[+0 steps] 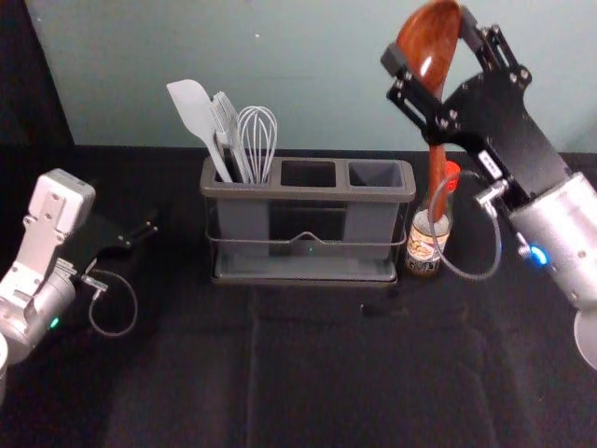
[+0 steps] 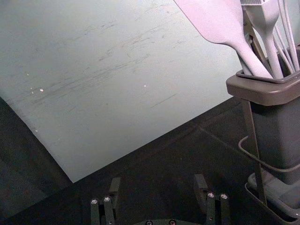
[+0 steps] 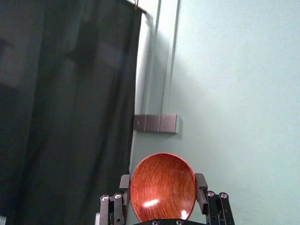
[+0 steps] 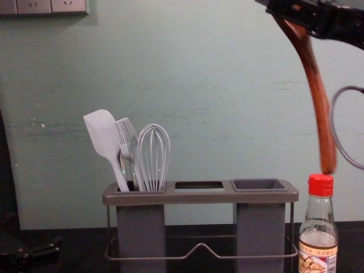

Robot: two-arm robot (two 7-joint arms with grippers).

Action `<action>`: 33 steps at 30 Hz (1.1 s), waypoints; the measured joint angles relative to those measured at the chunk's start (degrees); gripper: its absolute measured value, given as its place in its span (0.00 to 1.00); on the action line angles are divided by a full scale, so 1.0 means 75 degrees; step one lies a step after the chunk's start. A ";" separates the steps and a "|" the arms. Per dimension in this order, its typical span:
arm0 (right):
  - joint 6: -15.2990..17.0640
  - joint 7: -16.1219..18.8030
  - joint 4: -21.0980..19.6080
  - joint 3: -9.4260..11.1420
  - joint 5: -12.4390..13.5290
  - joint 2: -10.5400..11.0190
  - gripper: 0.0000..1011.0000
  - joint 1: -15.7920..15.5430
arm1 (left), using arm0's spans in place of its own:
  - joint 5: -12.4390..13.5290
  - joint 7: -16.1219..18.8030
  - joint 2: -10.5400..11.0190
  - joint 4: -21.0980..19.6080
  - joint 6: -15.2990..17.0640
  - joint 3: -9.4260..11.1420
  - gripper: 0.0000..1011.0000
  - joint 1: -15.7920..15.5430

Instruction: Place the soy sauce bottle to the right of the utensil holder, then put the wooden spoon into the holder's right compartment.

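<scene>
My right gripper [image 1: 426, 58] is raised at the right, shut on the bowl of the wooden spoon [image 1: 437, 177], whose handle hangs down. In the right wrist view the spoon's bowl [image 3: 162, 187] sits between the fingertips of the right gripper [image 3: 162, 190]. In the chest view the handle tip shows just above the red cap of the soy sauce bottle [image 4: 318, 242]; contact cannot be told. The bottle stands upright right of the utensil holder [image 4: 199, 196], whose right compartment [image 4: 260, 185] is empty. My left gripper [image 1: 149, 229] is parked at the left, open in its wrist view [image 2: 157, 185].
A white spatula [image 1: 193, 112], a brush [image 1: 229, 131] and a whisk [image 1: 257, 135] stand in the holder's left compartment. A pale wall [image 1: 308, 75] rises behind the black-covered table [image 1: 308, 373]. A cable loops beside each gripper.
</scene>
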 joint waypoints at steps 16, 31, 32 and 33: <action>-0.0118 0.0483 0.2274 -0.0421 0.1145 -0.0340 0.83 0.1891 | 0.0000 0.0000 0.0000 0.0000 0.0000 0.0000 0.99 0.0000; -0.0726 0.0062 0.3395 -0.0689 0.0954 -0.0804 0.83 0.2363 | 0.0000 0.0000 0.0000 0.0000 0.0000 0.0000 0.99 0.0000; -0.0773 0.0029 0.3477 -0.0690 0.0907 -0.0842 0.83 0.2387 | 0.0000 0.0000 0.0000 0.0000 0.0000 0.0000 0.99 0.0000; -0.0789 0.0008 0.3518 -0.0690 0.0889 -0.0856 0.83 0.2398 | 0.0000 0.0000 0.0000 0.0000 0.0000 0.0000 0.99 -0.0001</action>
